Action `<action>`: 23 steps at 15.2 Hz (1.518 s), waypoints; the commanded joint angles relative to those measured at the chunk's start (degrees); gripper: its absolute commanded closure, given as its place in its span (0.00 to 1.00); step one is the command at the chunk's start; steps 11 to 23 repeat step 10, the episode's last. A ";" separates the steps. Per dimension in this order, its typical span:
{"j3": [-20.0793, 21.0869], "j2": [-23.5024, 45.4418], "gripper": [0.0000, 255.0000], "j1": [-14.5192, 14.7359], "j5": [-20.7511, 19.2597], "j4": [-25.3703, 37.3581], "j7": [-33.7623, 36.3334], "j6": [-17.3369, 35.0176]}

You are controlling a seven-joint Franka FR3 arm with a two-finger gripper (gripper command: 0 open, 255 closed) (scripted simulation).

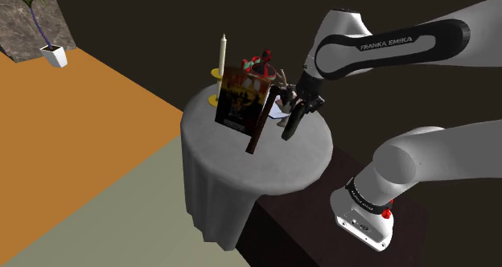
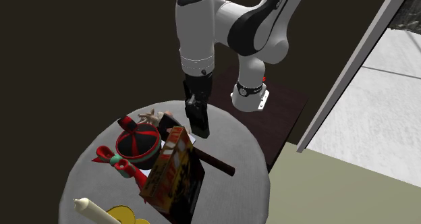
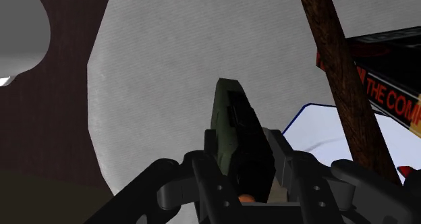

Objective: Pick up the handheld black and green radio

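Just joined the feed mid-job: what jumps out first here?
The black gripper clasps a dark green and black radio over the grey-clothed round table. Next to it a red and orange box stands on edge with a brown stick beside it, and a cream candle rises at the shoulder view's far table edge.

"FRANKA EMIKA" on arm (image 1: 386, 42), "THE COM" on box (image 3: 395, 94)

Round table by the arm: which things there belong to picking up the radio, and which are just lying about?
Job: black and green radio; gripper, shut on it.
Lying about: candle; orange-red box; brown stick; red-black toy.
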 commanded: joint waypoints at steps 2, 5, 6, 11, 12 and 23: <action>-0.38 -1.24 1.00 -0.08 -0.35 1.60 0.14 -2.84; -0.82 -2.47 1.00 -0.17 -0.71 3.22 0.21 -5.68; -0.96 -2.83 1.00 -0.20 -0.82 3.78 0.24 -6.60; -1.26 -3.55 1.00 -0.27 -1.08 5.02 0.30 -8.55; -1.26 -3.55 1.00 -0.27 -1.08 5.02 0.30 -8.55; -1.26 -3.55 1.00 -0.27 -1.08 5.02 0.30 -8.55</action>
